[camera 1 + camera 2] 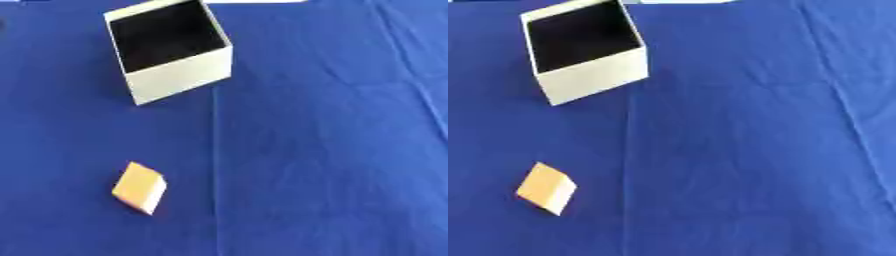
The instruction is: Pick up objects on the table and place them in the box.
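Observation:
An open white box [179, 76] with a dark inside stands at the upper left of the blue cloth. A small orange block [138, 187] with a pale side lies on the cloth at the lower left, well in front of the box and apart from it. Neither hand shows in either view.
The blue tablecloth [324, 150] covers the whole table, with a crease running down from the box and folds at the upper right. A strip of something white [254, 1] shows at the top edge.

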You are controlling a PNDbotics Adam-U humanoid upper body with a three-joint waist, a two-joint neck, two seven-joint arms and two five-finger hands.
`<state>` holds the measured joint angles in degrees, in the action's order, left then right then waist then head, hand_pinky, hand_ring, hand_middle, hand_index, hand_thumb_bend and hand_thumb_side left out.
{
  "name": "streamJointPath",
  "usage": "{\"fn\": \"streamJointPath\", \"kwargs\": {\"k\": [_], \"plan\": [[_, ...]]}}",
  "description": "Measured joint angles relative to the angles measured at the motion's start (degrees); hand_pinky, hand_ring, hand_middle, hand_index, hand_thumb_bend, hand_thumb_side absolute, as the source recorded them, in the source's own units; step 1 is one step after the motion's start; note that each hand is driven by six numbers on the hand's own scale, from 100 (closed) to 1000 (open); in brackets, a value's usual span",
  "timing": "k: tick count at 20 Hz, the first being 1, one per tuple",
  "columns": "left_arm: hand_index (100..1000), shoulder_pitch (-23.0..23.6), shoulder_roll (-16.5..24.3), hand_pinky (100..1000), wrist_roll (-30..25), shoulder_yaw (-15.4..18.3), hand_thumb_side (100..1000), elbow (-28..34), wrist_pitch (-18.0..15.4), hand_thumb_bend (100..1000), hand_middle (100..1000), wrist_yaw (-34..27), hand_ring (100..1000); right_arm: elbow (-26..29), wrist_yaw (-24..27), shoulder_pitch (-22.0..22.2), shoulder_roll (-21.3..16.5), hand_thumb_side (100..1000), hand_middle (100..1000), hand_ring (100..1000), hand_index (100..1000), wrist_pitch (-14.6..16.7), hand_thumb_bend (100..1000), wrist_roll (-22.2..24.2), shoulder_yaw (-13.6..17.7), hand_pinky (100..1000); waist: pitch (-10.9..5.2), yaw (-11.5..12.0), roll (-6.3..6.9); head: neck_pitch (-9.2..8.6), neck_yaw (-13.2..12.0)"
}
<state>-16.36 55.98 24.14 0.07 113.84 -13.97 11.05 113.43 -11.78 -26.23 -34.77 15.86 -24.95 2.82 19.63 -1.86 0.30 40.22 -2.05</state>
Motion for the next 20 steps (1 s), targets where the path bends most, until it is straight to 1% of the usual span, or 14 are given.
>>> {"fn": "streamJointPath", "kwargs": {"k": [6,8,11,13,16,18,19,20], "plan": [[797,0.17,0.00,560,-0.09,0.13,664,0.00,0.07,484,626,0.00,585,0.00,0.00,0.00,0.00,784,617,773,745,0.01,100,0.01,0.00,816,0.00,-0.01,0.00,0.00,0.00],[800,0.17,0.00,564,-0.13,0.13,667,0.00,0.08,501,629,0.00,588,0.00,0.00,0.00,0.00,785,617,773,745,0.02,100,0.01,0.00,815,0.00,-0.01,0.01,0.00,0.00],[808,0.08,0.04,579,-2.26,-0.44,682,0.00,-0.09,526,644,0.40,601,0.00,0.00,0.00,0.00,785,617,773,745,0.03,100,0.03,0.00,815,0.00,-0.07,0.05,0.00,-0.02],[812,-0.81,0.49,597,-6.39,-1.75,681,0.00,-0.62,540,659,1.79,619,0.00,0.00,-0.03,0.00,786,617,773,745,0.12,100,0.15,-0.02,816,0.00,-0.20,0.09,0.00,-0.06],[813,-2.78,1.92,608,-15.12,-4.23,682,0.00,-1.39,545,665,4.76,629,0.00,0.00,-0.18,0.00,786,618,773,746,0.23,100,0.45,-0.04,816,0.00,-0.49,0.25,0.00,-0.22],[814,-4.32,2.74,614,-20.77,-6.01,666,0.00,-1.51,580,675,6.47,638,0.00,0.00,-0.27,0.00,785,618,773,746,0.27,100,0.64,-0.06,816,-0.01,-0.66,0.33,0.00,-0.33],[814,-5.14,3.09,614,-23.33,-6.99,664,0.00,-1.56,584,675,7.02,639,0.00,0.01,-0.34,0.00,786,618,773,746,0.27,100,0.72,-0.10,816,-0.01,-0.76,0.34,0.00,-0.36],[816,-5.90,3.33,620,-25.65,-7.94,653,0.00,-1.54,616,681,7.42,647,0.00,0.02,-0.43,0.00,786,617,772,745,0.26,100,0.75,-0.21,815,-0.02,-0.92,0.35,0.00,-0.38]]}}
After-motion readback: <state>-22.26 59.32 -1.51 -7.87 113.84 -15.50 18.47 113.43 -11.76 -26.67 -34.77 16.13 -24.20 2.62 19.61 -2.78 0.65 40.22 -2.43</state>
